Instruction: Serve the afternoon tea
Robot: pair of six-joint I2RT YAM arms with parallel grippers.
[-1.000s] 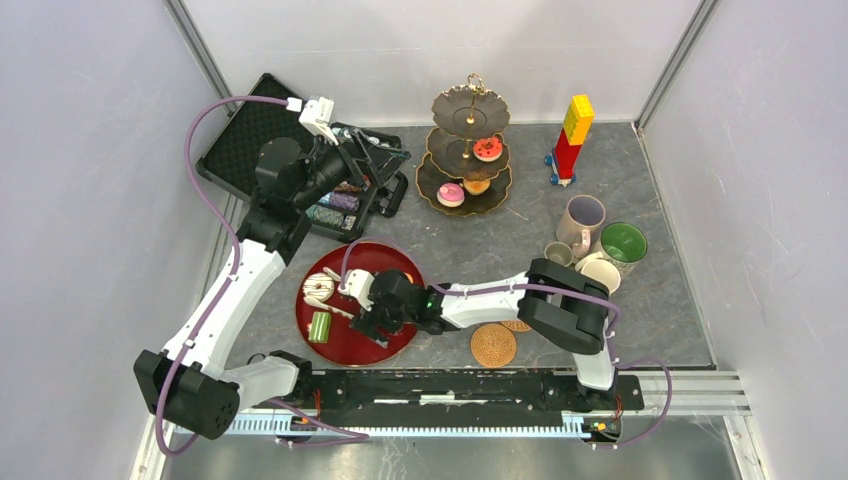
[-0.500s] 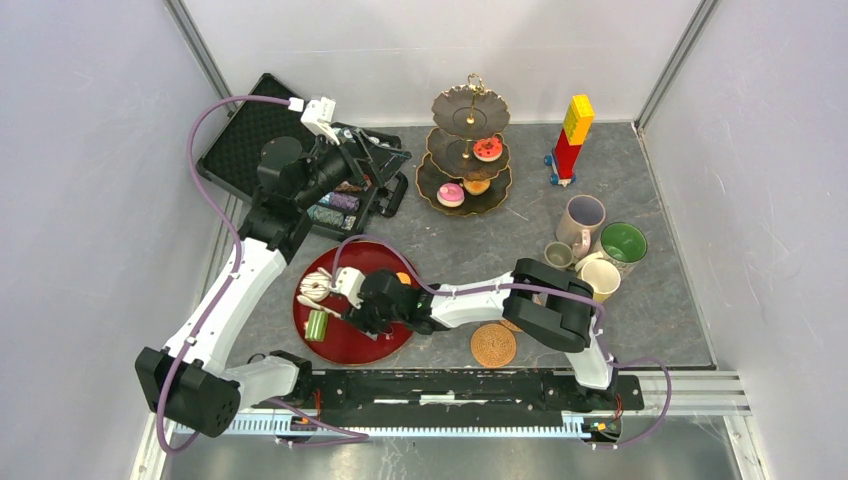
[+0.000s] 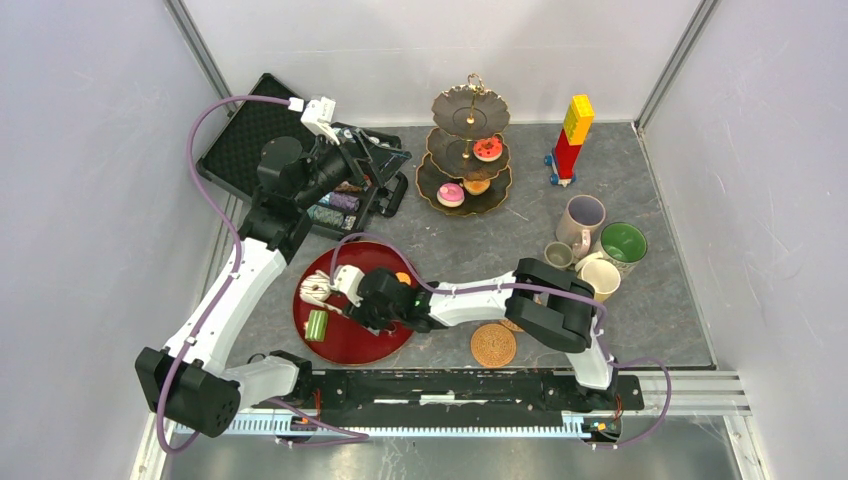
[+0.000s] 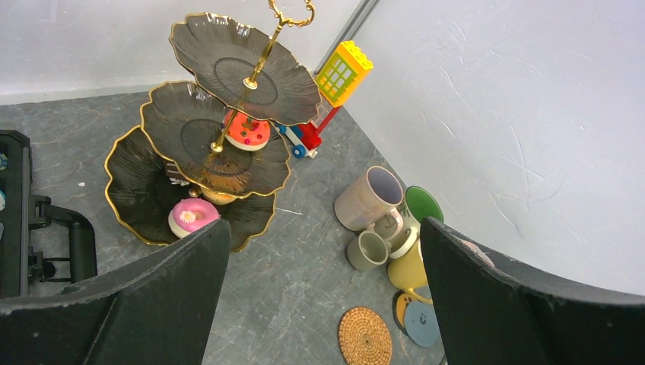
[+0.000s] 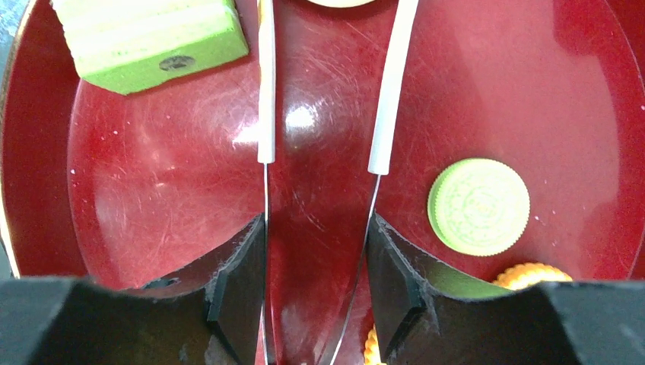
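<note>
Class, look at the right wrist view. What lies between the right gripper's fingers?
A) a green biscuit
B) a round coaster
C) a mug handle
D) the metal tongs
D: the two arms of the metal tongs run between the fingers of the right gripper, above the red tray. The green biscuit lies off to one side.

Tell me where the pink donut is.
Top view: the pink donut sits on the bottom tier of the stand, at its near-left edge, just left of the orange treat.
</note>
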